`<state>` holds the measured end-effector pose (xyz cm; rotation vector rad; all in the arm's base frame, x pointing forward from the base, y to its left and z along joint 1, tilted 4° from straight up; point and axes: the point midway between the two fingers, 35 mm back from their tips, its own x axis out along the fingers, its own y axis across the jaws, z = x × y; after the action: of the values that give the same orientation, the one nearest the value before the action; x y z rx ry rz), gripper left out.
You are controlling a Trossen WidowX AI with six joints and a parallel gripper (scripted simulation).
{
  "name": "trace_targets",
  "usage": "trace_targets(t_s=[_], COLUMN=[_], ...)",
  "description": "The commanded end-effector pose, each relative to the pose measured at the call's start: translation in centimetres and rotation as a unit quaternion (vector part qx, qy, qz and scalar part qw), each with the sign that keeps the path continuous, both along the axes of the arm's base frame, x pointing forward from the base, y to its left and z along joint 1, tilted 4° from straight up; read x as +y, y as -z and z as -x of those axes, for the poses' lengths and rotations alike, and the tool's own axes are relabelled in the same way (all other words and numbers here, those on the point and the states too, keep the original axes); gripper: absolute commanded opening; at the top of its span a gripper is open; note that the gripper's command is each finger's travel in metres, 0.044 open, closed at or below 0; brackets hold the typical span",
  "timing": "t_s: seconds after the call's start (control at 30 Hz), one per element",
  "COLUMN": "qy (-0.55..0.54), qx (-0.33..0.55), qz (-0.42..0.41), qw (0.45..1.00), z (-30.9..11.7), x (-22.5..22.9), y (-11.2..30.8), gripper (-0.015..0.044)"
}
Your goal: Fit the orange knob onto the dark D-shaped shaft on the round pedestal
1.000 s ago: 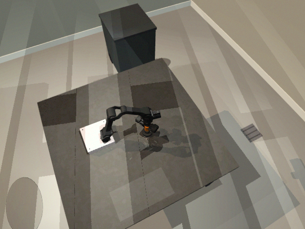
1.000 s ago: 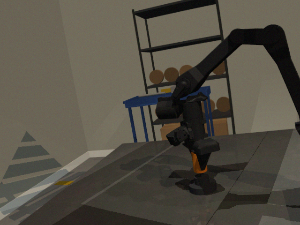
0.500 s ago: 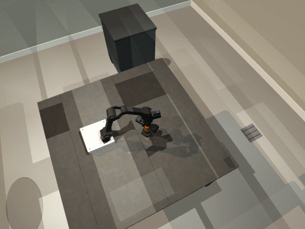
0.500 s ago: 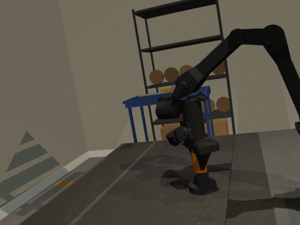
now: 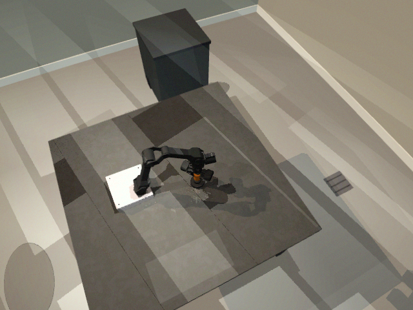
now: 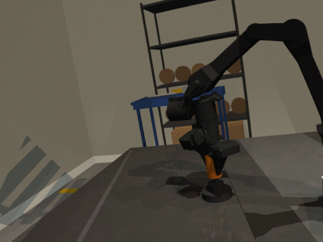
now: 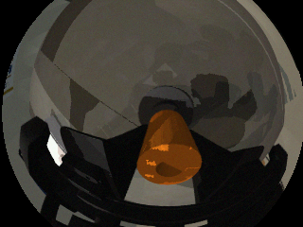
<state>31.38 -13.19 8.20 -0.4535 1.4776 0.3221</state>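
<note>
The orange knob (image 5: 197,177) (image 6: 209,166) (image 7: 169,148) is a tapered cylinder. My gripper (image 5: 197,175) (image 6: 214,169) (image 7: 167,130) is shut on it, a finger on each side. In the exterior view the knob leans slightly. The round dark pedestal (image 5: 200,185) (image 6: 208,195) (image 7: 150,112) stands on the table under the knob. A sliver of the dark shaft (image 6: 214,180) shows between the knob's lower end and the pedestal's raised centre, so the knob is above the pedestal. Whether the shaft's tip is inside the hole, and its flat side, are hidden.
The arm's white base plate (image 5: 121,192) lies on the dark table (image 5: 186,276). A dark cabinet (image 5: 181,75) stands beyond the table's far edge. A blue bench (image 6: 142,105) and a shelf rack (image 6: 193,41) stand in the background.
</note>
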Motion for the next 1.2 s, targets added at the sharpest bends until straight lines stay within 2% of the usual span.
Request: trace_targets(t_s=[0.0, 0.93, 1.17], qy=[-0.009, -0.016, 0.019], qx=[0.000, 0.000, -0.002], qz=[-0.001, -0.001, -0.003], qw=[1.000, 1.000, 1.000], z=[-0.01, -0.08, -0.08], x=[0.07, 0.03, 0.02], y=[0.12, 0.30, 0.34], gripper=[0.0000, 0.0000, 0.0000])
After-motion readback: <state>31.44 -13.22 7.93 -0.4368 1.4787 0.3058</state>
